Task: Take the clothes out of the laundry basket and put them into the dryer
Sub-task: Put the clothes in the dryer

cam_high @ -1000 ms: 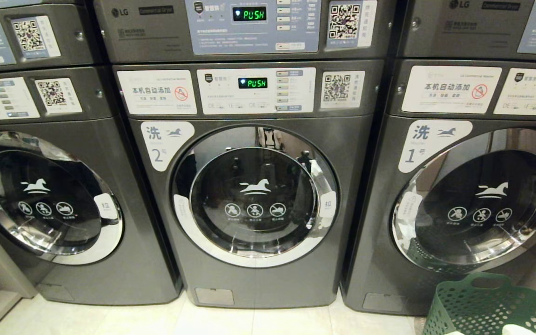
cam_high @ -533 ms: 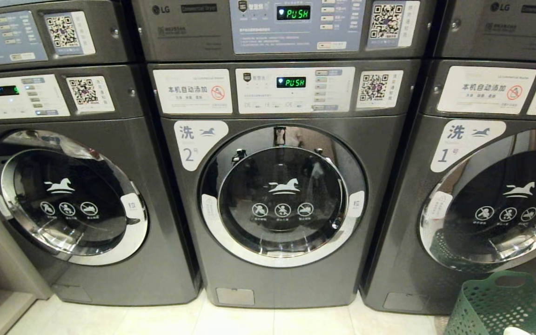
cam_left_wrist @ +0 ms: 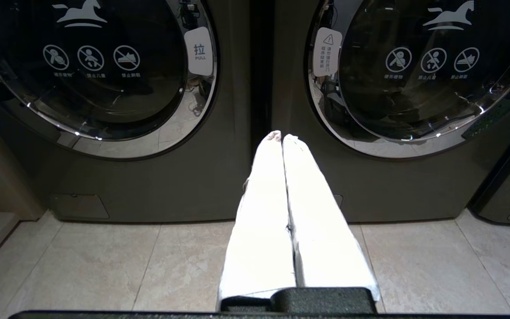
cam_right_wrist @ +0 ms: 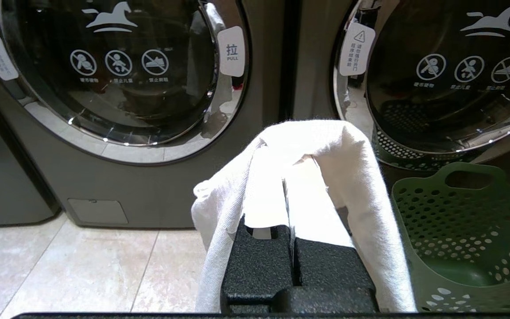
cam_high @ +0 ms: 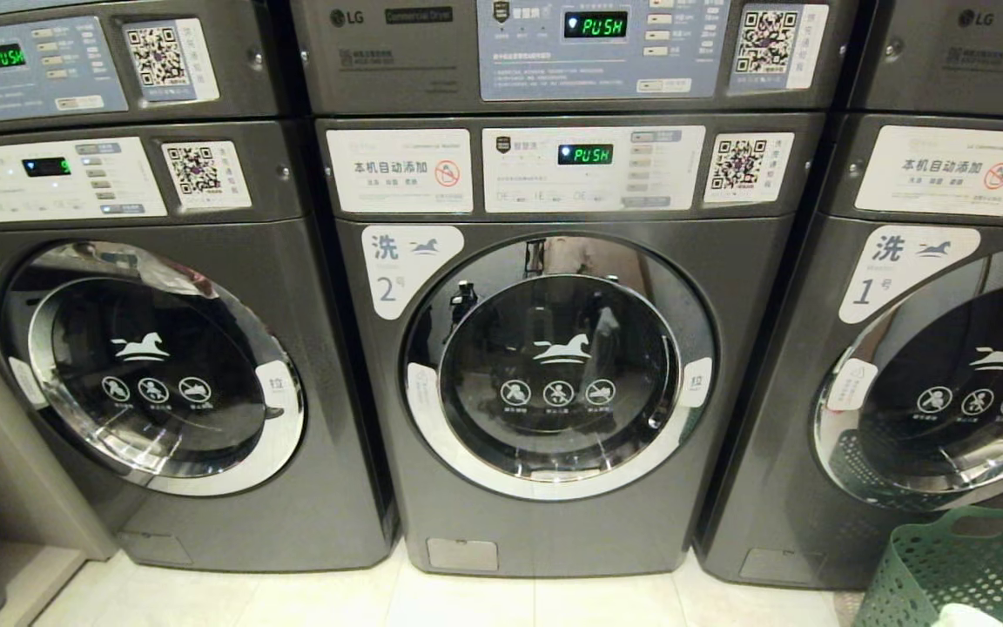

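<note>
The right tool (cam_right_wrist: 288, 177) is pressed fully together with a white cloth (cam_right_wrist: 361, 177) draped over its fingers and hanging down both sides — whether the cloth is pinched between the fingers or only lying across them cannot be told from the right wrist view. The left tool (cam_left_wrist: 283, 138) is also closed, its white fingers touching at the tips and carrying nothing; it points at the seam between two machines, low above the tiled floor (cam_left_wrist: 104, 266). The green laundry basket (cam_high: 954, 566) stands on the floor at the robot's right, in front of the machine marked 1 (cam_high: 928, 366), and something white shows at its rim in the head view, so more clothes seem to be left inside. Directly ahead is the machine marked 2 (cam_high: 554, 366), its round door (cam_high: 559, 366) shut, with the pull tab (cam_high: 696, 381) on the door's right edge; the machine marked 3 (cam_high: 153, 366) on the left is shut as well. Judging by this, the task is at an early stage: one garment looks to be out of the basket, but no door is open and nothing has gone into a drum. Still to do — open a door, put this cloth in, then return for whatever remains in the basket.
</note>
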Tool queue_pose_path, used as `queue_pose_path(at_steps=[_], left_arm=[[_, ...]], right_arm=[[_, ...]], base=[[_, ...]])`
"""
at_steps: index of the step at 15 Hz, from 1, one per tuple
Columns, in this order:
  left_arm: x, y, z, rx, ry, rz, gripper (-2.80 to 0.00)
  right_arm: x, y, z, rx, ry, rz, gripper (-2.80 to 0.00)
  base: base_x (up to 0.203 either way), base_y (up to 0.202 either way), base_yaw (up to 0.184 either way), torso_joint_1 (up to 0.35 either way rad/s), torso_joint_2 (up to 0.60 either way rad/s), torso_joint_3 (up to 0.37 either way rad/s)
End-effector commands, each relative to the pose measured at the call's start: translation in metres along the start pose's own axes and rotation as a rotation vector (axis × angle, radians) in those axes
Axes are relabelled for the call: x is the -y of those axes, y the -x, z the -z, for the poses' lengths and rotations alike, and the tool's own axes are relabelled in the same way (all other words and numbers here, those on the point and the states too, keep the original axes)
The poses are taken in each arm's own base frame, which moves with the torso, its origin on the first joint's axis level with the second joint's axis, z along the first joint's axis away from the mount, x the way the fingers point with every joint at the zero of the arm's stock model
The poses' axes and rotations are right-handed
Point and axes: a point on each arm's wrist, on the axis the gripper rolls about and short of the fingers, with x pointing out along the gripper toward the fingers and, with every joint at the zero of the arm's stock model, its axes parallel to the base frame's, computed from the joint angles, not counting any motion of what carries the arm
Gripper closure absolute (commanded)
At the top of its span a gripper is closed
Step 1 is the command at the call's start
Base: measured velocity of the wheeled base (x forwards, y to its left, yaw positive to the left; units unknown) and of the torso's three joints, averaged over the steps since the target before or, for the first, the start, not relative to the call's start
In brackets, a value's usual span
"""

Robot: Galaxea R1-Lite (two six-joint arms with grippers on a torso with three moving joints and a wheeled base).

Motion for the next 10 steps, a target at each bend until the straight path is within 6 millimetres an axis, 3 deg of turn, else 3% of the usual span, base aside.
queue_pose_path(at_steps=[1, 10], left_arm=[[0.0000, 0.0000, -0.0001, 0.002, -0.003, 0.000, 0.00], [0.0001, 0.0000, 0.0000, 0.001, -0.022, 0.001, 0.00]], right_arm=[[0.0000, -0.0001, 0.0000, -0.001, 0.000, 0.000, 0.00], [0.0000, -0.0001, -0.0002, 0.000, 0.000, 0.000, 0.00]], base=[[0.000, 0.000, 0.000, 0.000, 0.00, 0.000], [0.185, 0.000, 0.000, 0.002, 0.00, 0.004]])
